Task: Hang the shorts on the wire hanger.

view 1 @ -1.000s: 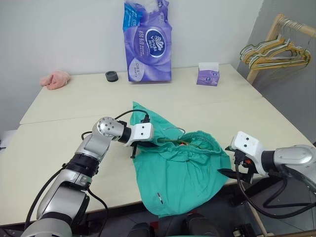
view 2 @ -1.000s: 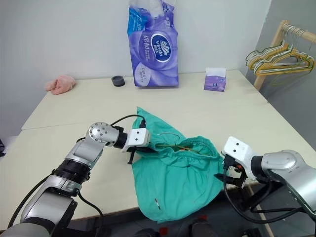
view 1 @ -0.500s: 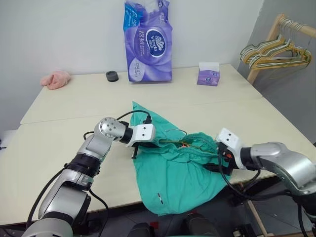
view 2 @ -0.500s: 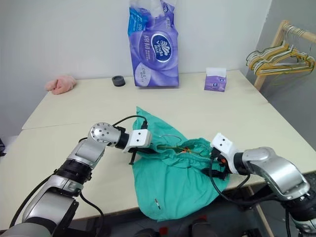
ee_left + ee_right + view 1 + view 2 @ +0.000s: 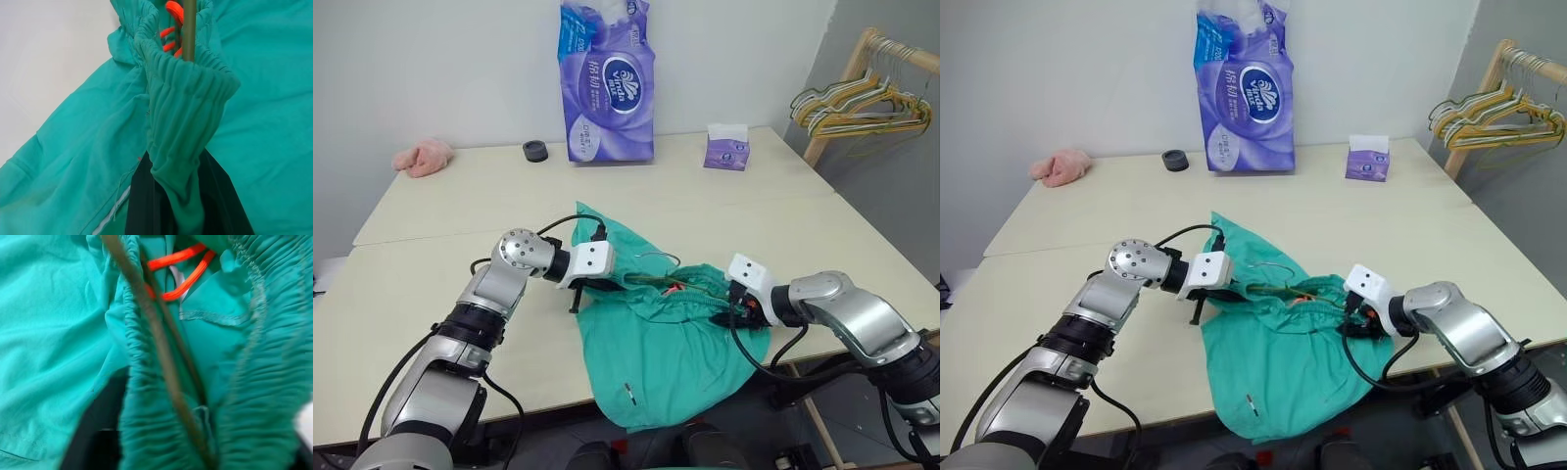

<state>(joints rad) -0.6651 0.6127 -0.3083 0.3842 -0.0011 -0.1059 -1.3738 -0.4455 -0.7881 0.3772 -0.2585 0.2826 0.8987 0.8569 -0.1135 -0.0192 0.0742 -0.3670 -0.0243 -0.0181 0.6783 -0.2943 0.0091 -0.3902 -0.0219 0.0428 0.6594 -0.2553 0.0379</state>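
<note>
I am working the threading step: the teal-green fabric shorts are lying on the pale counter, overhanging its near edge, thin olive-brown wire hanger inside the waistband. Left end effector is clenched on waistband. Right end effector is buried in folds; grip unclear. Next, I judge, spreading the waistband along the wire

My right gripper leaves the table's near right edge and swings in toward my left, arriving at the gathered waistband of the shorts, its fingers narrowing from wide open around the bunched fabric. The waistband's right end now sits more bunched and pulled inward beside the wire hanger.
</note>
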